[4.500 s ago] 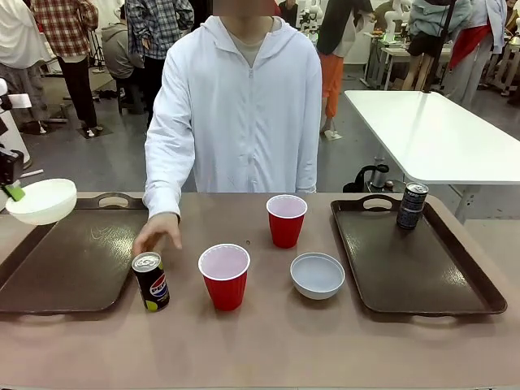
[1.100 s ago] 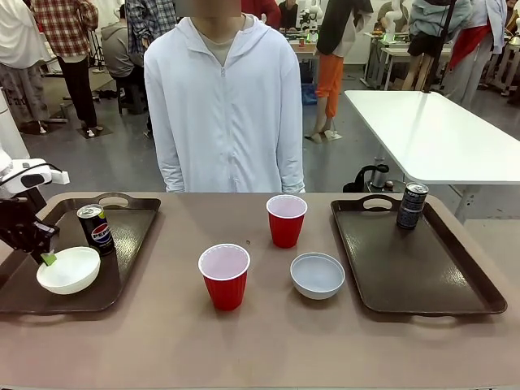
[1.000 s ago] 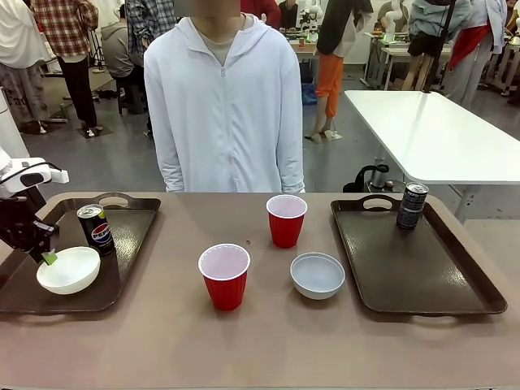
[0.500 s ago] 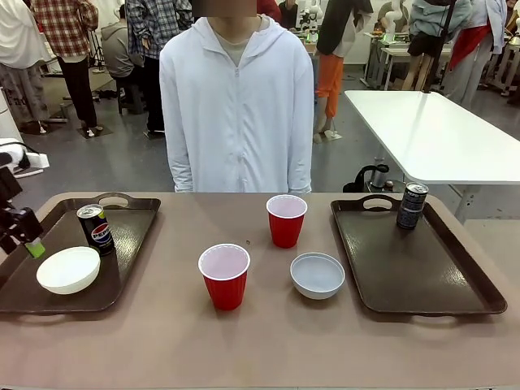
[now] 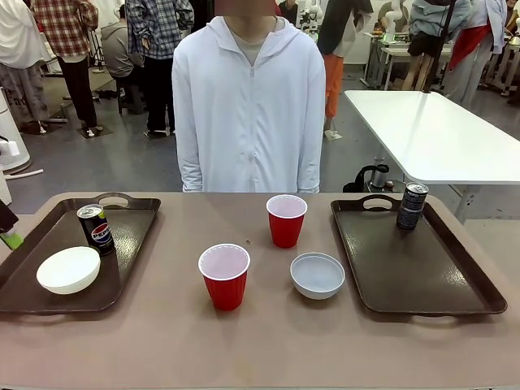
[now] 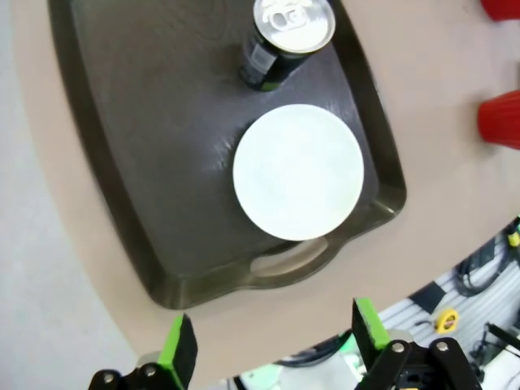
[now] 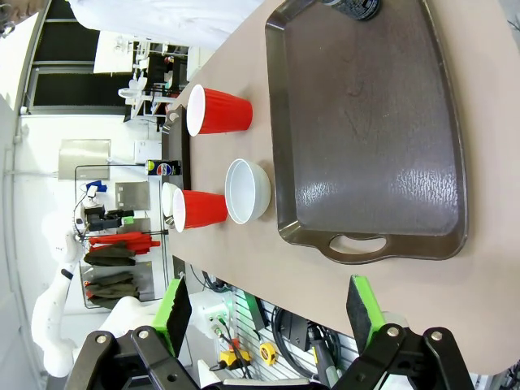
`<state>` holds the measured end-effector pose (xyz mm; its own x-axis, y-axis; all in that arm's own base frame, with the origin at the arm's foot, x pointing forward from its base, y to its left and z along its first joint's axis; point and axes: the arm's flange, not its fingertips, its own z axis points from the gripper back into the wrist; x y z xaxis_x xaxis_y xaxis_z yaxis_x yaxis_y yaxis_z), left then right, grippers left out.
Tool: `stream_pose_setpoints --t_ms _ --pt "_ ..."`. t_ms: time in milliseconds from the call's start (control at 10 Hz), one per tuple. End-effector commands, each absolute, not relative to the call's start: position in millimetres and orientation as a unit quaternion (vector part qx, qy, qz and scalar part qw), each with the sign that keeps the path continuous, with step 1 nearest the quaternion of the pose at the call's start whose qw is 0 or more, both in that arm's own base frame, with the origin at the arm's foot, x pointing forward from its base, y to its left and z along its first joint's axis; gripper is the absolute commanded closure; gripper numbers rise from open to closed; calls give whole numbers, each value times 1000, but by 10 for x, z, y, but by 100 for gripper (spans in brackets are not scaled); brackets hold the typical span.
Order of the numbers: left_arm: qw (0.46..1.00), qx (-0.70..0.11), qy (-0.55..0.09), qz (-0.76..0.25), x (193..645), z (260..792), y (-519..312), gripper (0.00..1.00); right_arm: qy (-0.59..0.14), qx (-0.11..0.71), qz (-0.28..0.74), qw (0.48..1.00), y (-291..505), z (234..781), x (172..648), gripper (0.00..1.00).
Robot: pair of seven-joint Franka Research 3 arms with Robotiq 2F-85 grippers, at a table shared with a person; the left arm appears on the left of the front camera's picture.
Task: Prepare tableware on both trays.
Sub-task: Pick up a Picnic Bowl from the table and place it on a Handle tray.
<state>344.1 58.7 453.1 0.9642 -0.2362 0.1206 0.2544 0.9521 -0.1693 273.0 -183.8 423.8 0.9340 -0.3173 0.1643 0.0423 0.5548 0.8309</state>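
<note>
- across the lower half of the front view, the table [image 5: 260, 341] carries everything. the step in hand looks like fetching the next piece from its middle, since both claws hang free.
- at lower left, the left tray [image 5: 134, 236] holds the white bowl [image 5: 68, 270] near its front edge and the pepsi can [image 5: 96, 230] upright just behind it, close but apart. its left part is bare, a good spot for a cup.
- at right, the right tray [image 5: 414, 276] holds a dark can [image 5: 412, 205] upright in its far corner; it likely lacks a bowl and a cup.
- the grey-blue bowl [image 5: 317, 275] sits empty on the table between the trays, nearer the right tray.
- two red cups stand upright and empty: the near cup [image 5: 224, 276] at centre, and the far cup [image 5: 286, 220] behind it to the right, well apart.
- thin cup walls probably flex, so pinch one wall gently over the rim, lift straight up, and set down clear of bowl and can.
- the left claw [image 6: 272, 313] is spread wide and empty, off the left tray's handle end in the left wrist view. the right claw [image 7: 268, 284] is likewise wide and empty, off the right tray's handle end.
</note>
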Motion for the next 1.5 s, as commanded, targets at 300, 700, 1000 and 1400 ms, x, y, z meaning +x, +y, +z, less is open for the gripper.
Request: stream_pose_setpoints --t_ms 300,700,1000,1400 --pt "987 -88 -47 -127 3439 4528 514 0 -154 466 -102 865 -1845 4241 2733 0" --pt "972 -142 -42 -180 3530 4627 660 0 -165 416 -126 886 -1975 4381 2609 0" --pt "935 -298 -46 -189 3628 4730 1088 0 -148 380 -141 902 -1510 4903 2619 0" --pt "877 -452 -119 -110 3424 4717 2381 0 -131 283 -124 942 -508 5262 2926 0"
